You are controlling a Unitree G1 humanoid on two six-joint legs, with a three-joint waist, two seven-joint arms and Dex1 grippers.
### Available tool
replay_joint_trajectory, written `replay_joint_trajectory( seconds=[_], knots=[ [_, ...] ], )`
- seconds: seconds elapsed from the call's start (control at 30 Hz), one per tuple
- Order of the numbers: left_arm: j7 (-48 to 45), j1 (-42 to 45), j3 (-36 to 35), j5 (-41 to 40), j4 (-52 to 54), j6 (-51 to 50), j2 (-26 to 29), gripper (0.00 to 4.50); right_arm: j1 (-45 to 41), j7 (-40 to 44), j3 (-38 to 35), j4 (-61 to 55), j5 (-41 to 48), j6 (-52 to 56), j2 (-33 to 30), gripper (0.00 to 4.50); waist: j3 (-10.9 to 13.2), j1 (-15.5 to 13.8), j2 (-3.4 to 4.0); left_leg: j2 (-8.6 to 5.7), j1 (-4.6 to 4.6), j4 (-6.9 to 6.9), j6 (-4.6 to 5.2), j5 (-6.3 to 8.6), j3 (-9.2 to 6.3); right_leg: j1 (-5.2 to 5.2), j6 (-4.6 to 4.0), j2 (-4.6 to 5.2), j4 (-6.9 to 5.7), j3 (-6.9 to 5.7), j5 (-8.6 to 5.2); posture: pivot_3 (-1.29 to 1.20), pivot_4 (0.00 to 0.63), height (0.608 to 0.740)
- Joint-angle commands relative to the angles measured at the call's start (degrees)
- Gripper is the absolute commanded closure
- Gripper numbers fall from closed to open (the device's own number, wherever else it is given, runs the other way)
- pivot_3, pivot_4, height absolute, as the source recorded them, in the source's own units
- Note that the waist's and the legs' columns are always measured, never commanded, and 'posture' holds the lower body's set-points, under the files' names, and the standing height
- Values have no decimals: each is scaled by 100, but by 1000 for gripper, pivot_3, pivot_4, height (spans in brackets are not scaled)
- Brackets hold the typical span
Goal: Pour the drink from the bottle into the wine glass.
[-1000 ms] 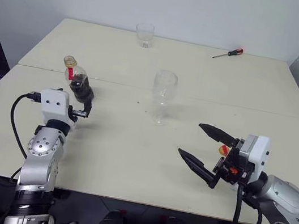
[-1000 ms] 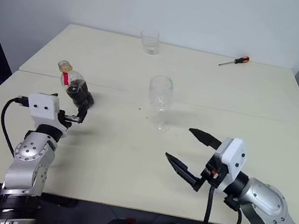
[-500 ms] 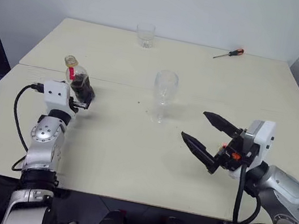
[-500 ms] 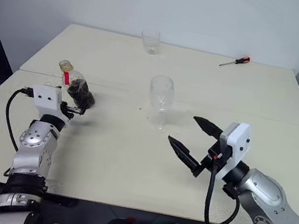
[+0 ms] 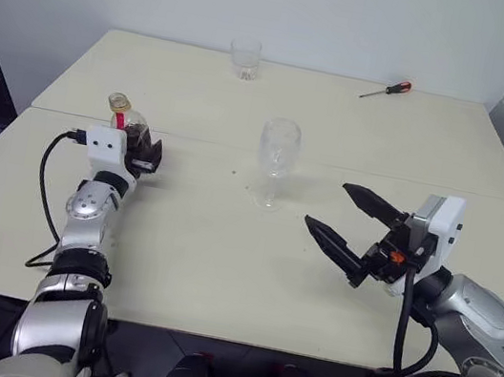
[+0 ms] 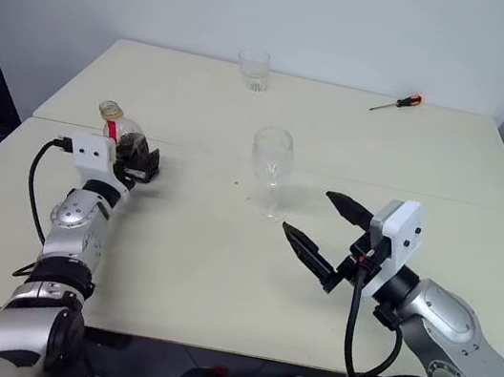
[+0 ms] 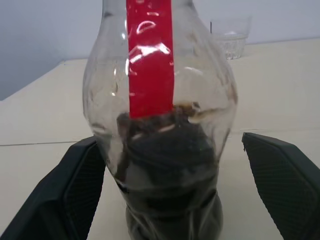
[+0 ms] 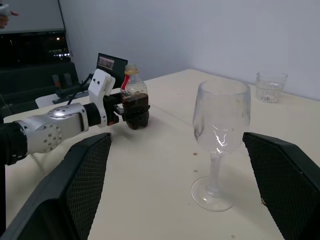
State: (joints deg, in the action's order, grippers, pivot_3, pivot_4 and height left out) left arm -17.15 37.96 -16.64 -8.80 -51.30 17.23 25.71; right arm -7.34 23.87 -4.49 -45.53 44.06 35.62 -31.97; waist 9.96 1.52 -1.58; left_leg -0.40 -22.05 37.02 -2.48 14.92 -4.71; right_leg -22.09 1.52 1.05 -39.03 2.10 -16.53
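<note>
The upright bottle (image 7: 160, 125) stands at the table's left between the spread fingers of the left gripper (image 5: 145, 153), seemingly not yet clamped, while the right gripper (image 5: 347, 226), jaws also apart, faces the wine glass (image 5: 275, 159) mid-table.

The scene is viewed from above by the two head cameras, aimed forward and down over the worktop (image 5: 219, 270), with the far wall taken in. Nearly the same field is covered by both. The left wrist camera is set very near the bottle (image 7: 160, 150), looking level along its pincer (image 7: 170, 195) toward the far tumbler (image 7: 231, 37). The right wrist camera is faced leftward across the worktop, with the wine glass (image 8: 220, 145) seen close; the bottle and tumbler are shared with the other views.
</note>
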Motion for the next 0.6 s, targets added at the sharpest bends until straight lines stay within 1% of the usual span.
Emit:
replay_joint_trajectory(
  seconds=[0.03, 0.2, 0.53, 0.6],
  knots=[
    [-71, 340, 5, 62, -384, 344, 173, 0, 97, 244, -35, -297, 9, -157, -146, 21, 0, 0, -1, -1, 0, 0, 0, 0, 1, 0, 0, 0, 0, -1, 0, 0, 150, 740],
    [-153, 600, 47, 97, -817, 548, 223, 0, 441, 811, 71, -144, -410, -564, -390, 21, -1, 1, -6, -3, -2, 1, 0, 0, 6, 0, 0, -1, 0, -3, 0, 0, 150, 740],
    [-246, 825, 68, 129, -1148, 707, 276, 0, 533, 870, 101, -169, -504, -678, -283, 21, 0, 1, -9, -1, -2, 1, 0, 0, 5, -1, 0, -1, -1, -4, 0, 0, 150, 740],
    [-275, 865, 61, 117, -1196, 731, 284, 402, 522, 871, 88, -160, -496, -676, -280, 0, 0, 1, -9, -1, -2, 1, 0, 0, 5, -1, 0, -1, -1, -5, 0, 0, 150, 740]
  ],
)
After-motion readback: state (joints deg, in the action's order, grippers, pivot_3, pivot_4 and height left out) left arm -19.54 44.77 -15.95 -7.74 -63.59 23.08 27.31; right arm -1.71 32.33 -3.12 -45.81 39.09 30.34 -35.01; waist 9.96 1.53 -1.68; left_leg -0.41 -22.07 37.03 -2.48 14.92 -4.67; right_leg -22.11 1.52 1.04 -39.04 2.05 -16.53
